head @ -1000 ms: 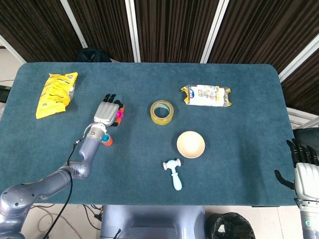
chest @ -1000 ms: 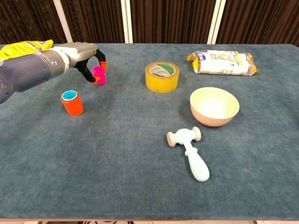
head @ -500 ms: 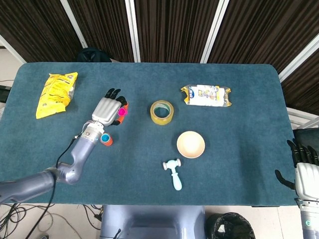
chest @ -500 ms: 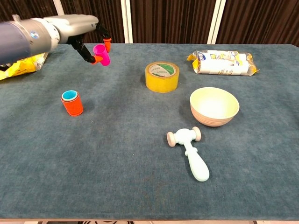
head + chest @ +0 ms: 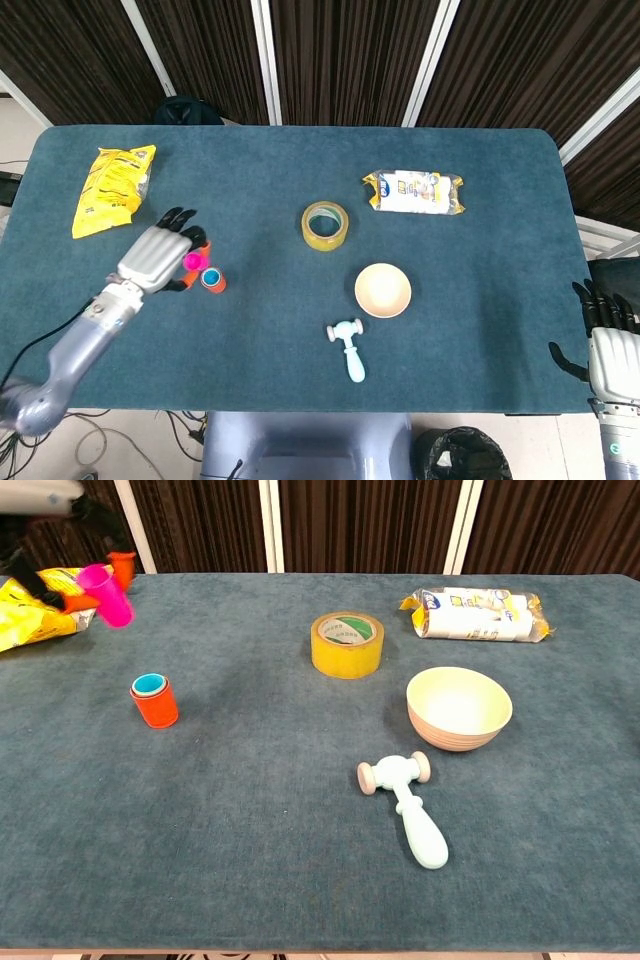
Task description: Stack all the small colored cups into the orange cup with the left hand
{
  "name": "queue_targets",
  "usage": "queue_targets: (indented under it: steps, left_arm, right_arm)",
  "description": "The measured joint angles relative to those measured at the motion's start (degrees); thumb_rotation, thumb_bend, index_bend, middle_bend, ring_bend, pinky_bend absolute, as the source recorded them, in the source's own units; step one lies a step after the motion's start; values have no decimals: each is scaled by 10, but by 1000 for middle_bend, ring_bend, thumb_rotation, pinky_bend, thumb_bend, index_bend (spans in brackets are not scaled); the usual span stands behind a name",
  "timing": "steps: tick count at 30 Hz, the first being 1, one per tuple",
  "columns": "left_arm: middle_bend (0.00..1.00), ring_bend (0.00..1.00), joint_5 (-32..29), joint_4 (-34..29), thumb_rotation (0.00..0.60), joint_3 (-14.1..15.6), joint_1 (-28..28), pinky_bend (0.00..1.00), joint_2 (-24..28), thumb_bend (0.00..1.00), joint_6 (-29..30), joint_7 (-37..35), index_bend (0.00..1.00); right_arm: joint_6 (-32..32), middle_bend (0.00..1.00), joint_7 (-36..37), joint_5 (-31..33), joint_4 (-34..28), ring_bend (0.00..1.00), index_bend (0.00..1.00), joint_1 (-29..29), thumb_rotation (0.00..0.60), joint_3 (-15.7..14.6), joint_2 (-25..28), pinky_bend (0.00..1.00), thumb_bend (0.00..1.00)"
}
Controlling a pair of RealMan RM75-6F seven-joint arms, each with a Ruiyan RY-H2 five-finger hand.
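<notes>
Left hand [image 5: 160, 258] has lifted the pink cup [image 5: 106, 581] and carried it leftward off its earlier spot near the tape [image 5: 346, 645]; it now grips the cup in curled fingers, raised above the worktop [image 5: 250, 820], in the head view just beside the orange cup [image 5: 156, 702]. Orange cup stands upright on the worktop with a blue cup [image 5: 149, 685] nested inside. Right hand [image 5: 608, 345] hangs off the worktop's right edge, fingers apart, holding nothing.
</notes>
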Motion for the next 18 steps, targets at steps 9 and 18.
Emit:
queue_targets:
  steps: [9, 18]
  left_arm:
    - [266, 0, 25, 36, 600, 22, 11, 0, -18, 382, -16, -31, 451]
    - [267, 0, 73, 102, 600, 22, 9, 0, -86, 382, -15, -70, 442]
  right_arm:
    - [0, 78, -3, -1, 0, 132, 86, 0, 600, -1, -1, 85, 324]
    - [-1, 78, -1, 2, 1, 132, 86, 0, 600, 1, -1, 85, 324]
